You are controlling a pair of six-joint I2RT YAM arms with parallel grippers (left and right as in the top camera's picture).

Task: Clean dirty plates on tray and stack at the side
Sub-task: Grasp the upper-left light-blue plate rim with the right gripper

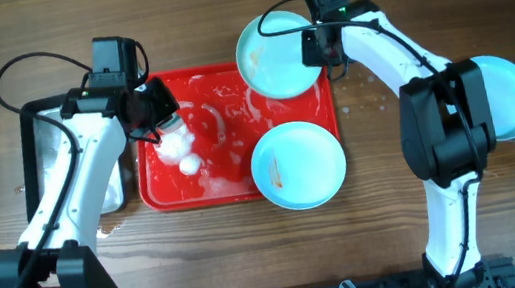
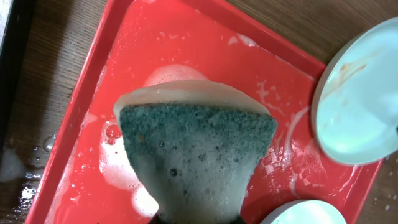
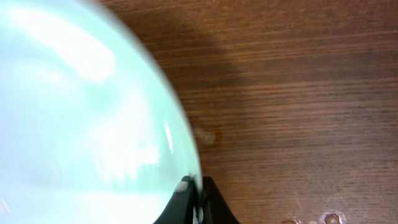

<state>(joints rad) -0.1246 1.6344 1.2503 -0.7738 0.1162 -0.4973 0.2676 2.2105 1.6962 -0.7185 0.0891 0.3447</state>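
A light-cyan plate (image 1: 275, 56) sits tilted over the far right corner of the red tray (image 1: 162, 183). My right gripper (image 1: 318, 48) is shut on its right rim; in the right wrist view the two black fingers (image 3: 214, 202) pinch the plate's edge (image 3: 81, 124). A second plate (image 1: 298, 166) with an orange smear lies on the tray's near right corner. A third plate (image 1: 510, 93) rests on the table at the far right, partly under the right arm. My left gripper (image 1: 161, 115) is shut on a soapy green-and-white sponge (image 2: 196, 149) above the foamy tray (image 2: 81, 143).
A black-rimmed metal tray (image 1: 43, 164) lies left of the red tray, under my left arm. White foam (image 1: 183, 152) and wet streaks cover the red tray's floor. Water drops (image 3: 329, 218) dot the wooden table near the right gripper.
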